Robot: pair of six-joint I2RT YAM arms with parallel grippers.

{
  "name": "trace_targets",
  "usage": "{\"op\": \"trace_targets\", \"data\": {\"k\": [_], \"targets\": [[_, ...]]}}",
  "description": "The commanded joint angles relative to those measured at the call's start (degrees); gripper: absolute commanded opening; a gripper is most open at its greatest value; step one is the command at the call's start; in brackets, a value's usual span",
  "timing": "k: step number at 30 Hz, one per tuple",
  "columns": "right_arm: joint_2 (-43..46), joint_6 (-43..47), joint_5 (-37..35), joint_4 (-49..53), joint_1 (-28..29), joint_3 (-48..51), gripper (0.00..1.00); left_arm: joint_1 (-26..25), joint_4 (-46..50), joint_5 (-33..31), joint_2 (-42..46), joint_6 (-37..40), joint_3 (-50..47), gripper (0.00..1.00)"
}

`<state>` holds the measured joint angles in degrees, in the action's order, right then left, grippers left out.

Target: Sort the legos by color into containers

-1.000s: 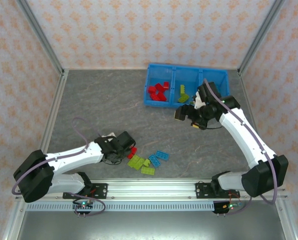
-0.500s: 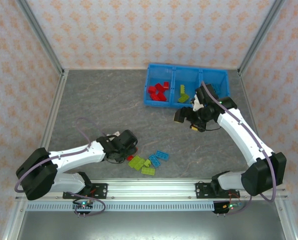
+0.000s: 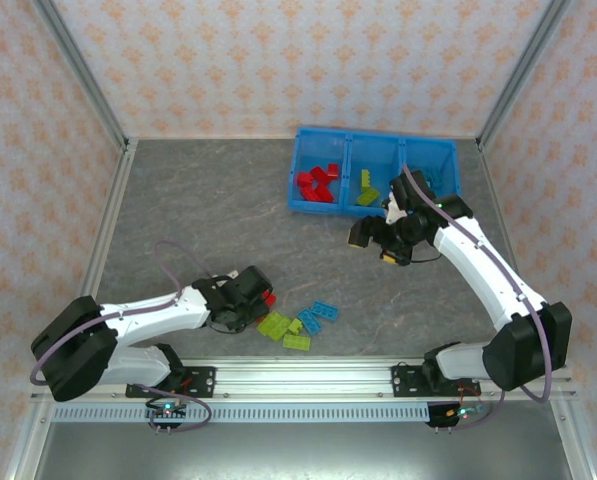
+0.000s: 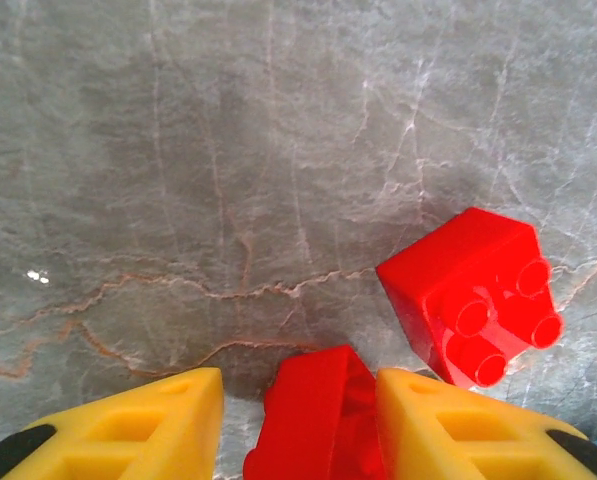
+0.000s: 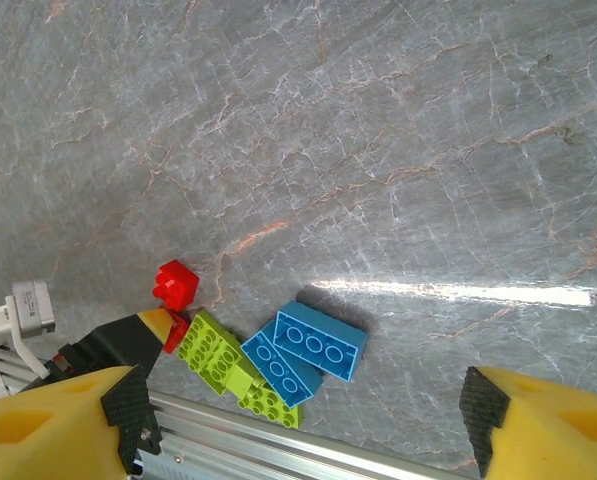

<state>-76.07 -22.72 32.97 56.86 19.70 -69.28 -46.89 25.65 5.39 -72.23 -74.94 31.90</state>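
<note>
left hand [image 4: 300, 388] has fingers slightly apart around a red lego [image 4: 313, 425], right hand [image 5: 300, 392] spread wide over the desk [image 5: 398, 140]

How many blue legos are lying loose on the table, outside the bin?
2. One blue lego and a second blue lego lie touching, side by side, just right of the green legos. Others could be hidden beneath the left arm.
</note>
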Motion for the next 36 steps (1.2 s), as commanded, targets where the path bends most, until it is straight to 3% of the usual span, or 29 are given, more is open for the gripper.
{"op": "trace_targets", "data": {"k": [1,3,7,13,18,20,23,28,36], "targets": [[-0.3,-0.8,-0.7,-0.8,0.4,1.0,0.84,-0.4,-1.3,0.7,-0.8,0.6,-0.5,0.44],[-0.1,-0.9,-0.4,-0.5,0.5,1.4,0.83,-0.4,-2.5,1.1,-1.4,0.5,-0.6,0.43],[0.9,-1.3,1.7,-1.3,2.0,2.7,0.83,-0.4,-4.0,1.2,-1.2,-0.2,-1.1,0.33],[1.5,0.7,10.6,-2.5,9.2,6.3,0.82,-0.4,-2.6,-1.5,2.4,0.8,-0.5,0.21],[2.8,-2.1,15.7,-7.9,13.6,8.0,0.82,-0.3,3.8,-8.6,6.1,9.0,6.0,0.17],[3.7,-3.4,13.7,-9.6,13.6,7.3,0.82,-0.3,6.4,-12.3,6.3,13.7,10.3,0.16],[5.2,-5.5,5.2,-10.9,13.4,4.3,0.83,0.5,6.0,-15.7,3.7,21.3,17.2,0.15],[7.3,-10.6,-17.3,-8.9,12.7,1.4,0.83,4.9,2.0,-17.0,-11.2,31.0,35.3,0.15],[10.2,-13.5,-18.6,-6.4,11.8,2.7,0.82,9.6,9.1,-21.3,-45.7,42.6,77.3,0.16]]}}
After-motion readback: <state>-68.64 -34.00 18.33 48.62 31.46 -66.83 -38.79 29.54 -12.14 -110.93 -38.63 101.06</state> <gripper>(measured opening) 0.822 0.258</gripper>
